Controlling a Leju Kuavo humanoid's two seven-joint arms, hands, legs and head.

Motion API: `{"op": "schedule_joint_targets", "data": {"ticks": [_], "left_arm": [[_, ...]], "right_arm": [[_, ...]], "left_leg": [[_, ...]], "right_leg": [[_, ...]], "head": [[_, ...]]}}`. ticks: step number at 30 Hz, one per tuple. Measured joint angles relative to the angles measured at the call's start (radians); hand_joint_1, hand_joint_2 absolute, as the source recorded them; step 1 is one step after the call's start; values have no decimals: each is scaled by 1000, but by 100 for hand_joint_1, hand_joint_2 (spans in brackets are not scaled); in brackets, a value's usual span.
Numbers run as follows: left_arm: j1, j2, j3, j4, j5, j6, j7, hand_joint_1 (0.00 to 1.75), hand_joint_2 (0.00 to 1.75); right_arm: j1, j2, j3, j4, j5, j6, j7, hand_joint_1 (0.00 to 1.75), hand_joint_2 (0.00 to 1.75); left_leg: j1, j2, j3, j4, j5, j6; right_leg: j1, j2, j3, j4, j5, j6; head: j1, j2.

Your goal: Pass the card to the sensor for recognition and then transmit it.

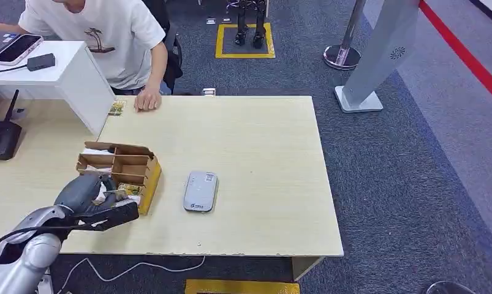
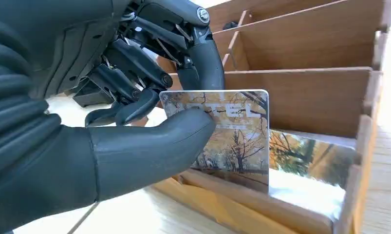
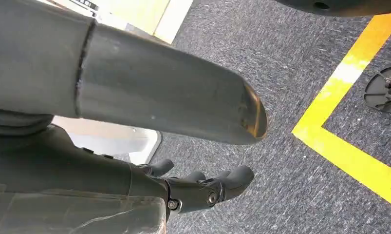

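Observation:
A card (image 2: pixel 232 141) printed with autumn trees stands in the near slot of a wooden divided box (image 1: pixel 122 170). My left hand (image 1: pixel 102 202) pinches it between thumb (image 2: pixel 149 146) and fingers (image 2: pixel 135 105) at the box's near end. In the head view the card (image 1: pixel 128 190) peeks out beside the hand. A grey card sensor (image 1: pixel 201 191) lies flat on the table, right of the box. My right hand (image 3: pixel 203 187) hangs over the carpet, its fingers held apart and nothing in it.
The pale wooden table (image 1: pixel 261 153) carries a second card (image 1: pixel 116 108) near a person's hand (image 1: pixel 147 99) at the far edge. A white stand (image 1: pixel 65 73) with a phone and a black router (image 1: pixel 1 138) sit left. Grey carpet lies right, with yellow floor tape (image 3: pixel 349 122) beyond the table's far and near edges.

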Motion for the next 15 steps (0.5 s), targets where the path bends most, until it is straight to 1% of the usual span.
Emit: {"op": "schedule_joint_targets", "data": {"ticks": [4, 15], "left_arm": [[-1, 10, 0, 0, 4, -1, 0, 175, 175], [-1, 13, 0, 0, 5, -1, 0, 175, 175]], "right_arm": [[0, 0, 1, 0, 0, 0, 0, 0, 0], [0, -1, 7, 0, 0, 0, 0, 0, 0]], "left_leg": [[0, 0, 0, 0, 0, 0], [0, 0, 0, 0, 0, 0]], "right_leg": [[0, 0, 0, 0, 0, 0], [0, 0, 0, 0, 0, 0]], "head": [[0, 0], [0, 0]]}}
